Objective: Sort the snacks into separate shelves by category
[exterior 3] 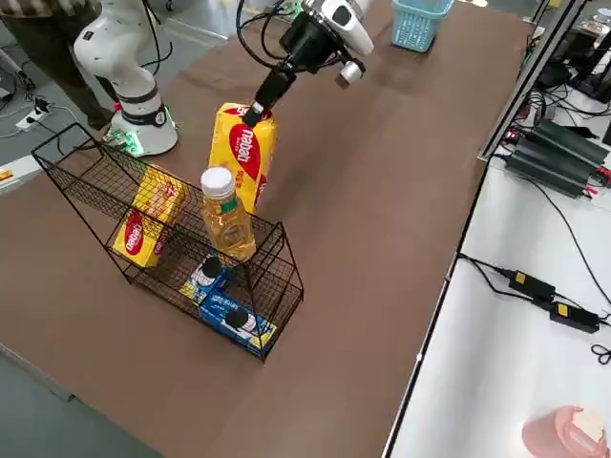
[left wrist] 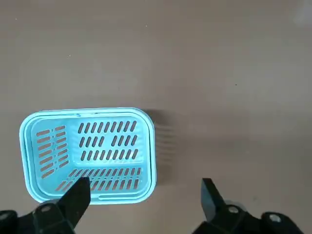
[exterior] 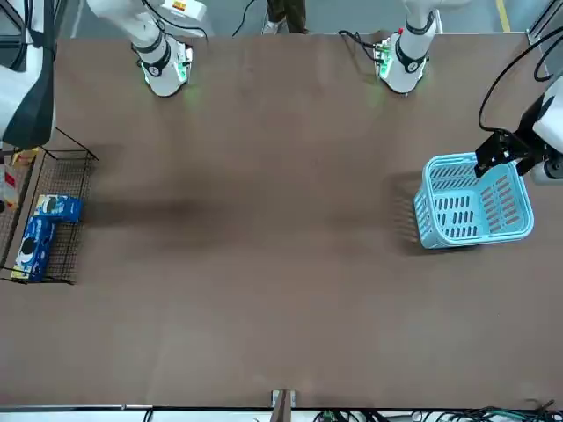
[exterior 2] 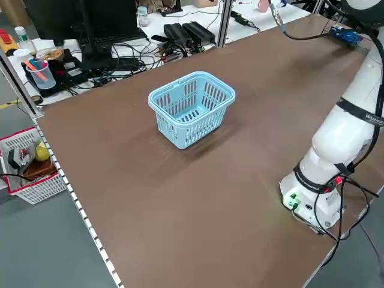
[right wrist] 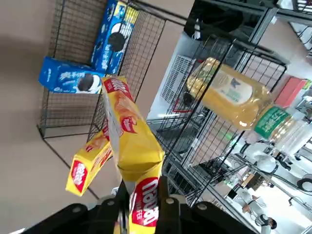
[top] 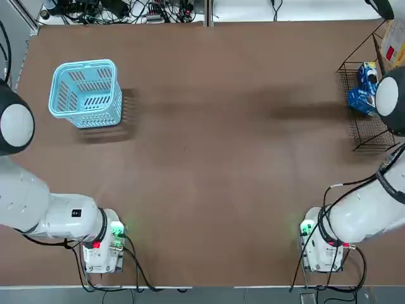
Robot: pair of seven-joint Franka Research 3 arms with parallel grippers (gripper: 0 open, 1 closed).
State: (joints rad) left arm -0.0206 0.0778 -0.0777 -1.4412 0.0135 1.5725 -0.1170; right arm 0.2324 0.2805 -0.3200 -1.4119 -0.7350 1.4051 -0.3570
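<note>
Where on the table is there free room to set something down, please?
The brown table is bare between the blue basket and the wire rack. The rack is crowded: cookie packets, a yellow box, a bottle, with the right gripper holding a yellow pack there.

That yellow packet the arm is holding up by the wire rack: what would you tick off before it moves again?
1. Grip: right tool shut on the top edge of the yellow packet: ok.
2. Packet clear of the rack: hangs above it: ok.
3. Yellow box already lies on the lower tier, so the matching shelf is known: ok.
4. Blue packets sit on the lower tier, apart from the yellow: ok.
5. Bottle stands on the rack near the packet; collision risk: cannot tell.
6. Left tool open over the basket, out of the way: ok.
</note>
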